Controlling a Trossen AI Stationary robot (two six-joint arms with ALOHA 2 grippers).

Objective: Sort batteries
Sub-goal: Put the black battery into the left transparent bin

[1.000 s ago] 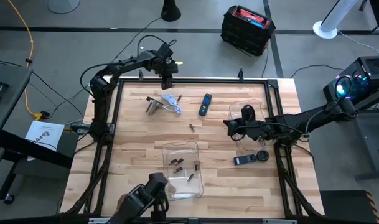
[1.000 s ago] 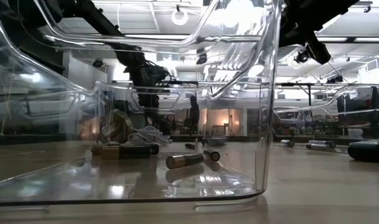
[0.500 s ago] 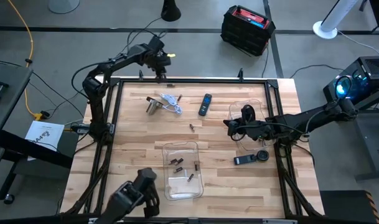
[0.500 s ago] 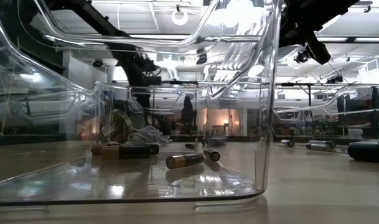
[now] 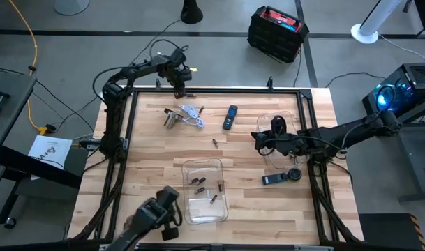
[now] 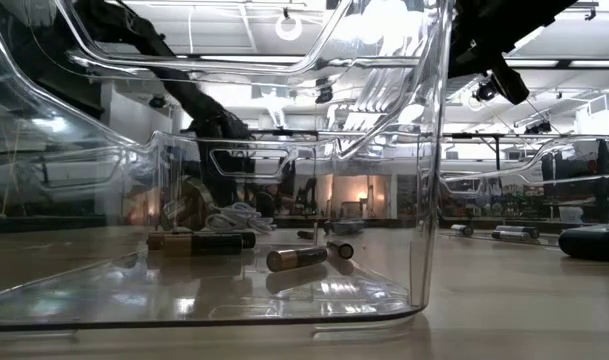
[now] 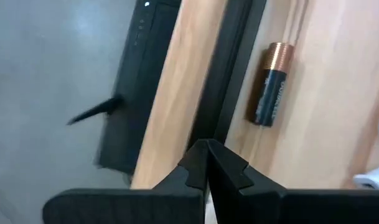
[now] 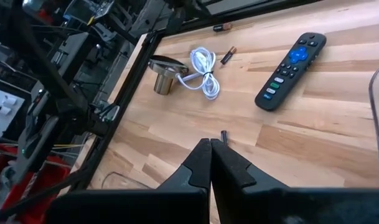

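Left pincer (image 5: pixel 180 91) swung back over the worktop's (image 5: pixel 268 209) far edge, fingers closed on nothing.
Battery (image 7: pixel 271 84) beside it: black body, coppery end.

Bare planks (image 5: pixel 156 150) (left of bin (image 5: pixel 186 169))

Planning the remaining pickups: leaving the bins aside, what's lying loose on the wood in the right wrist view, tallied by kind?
Batteries: 3 (one at the far rail, one by the cable, one mid-table)
Remote: 1
Cylinder with cable: 1
Total: 5
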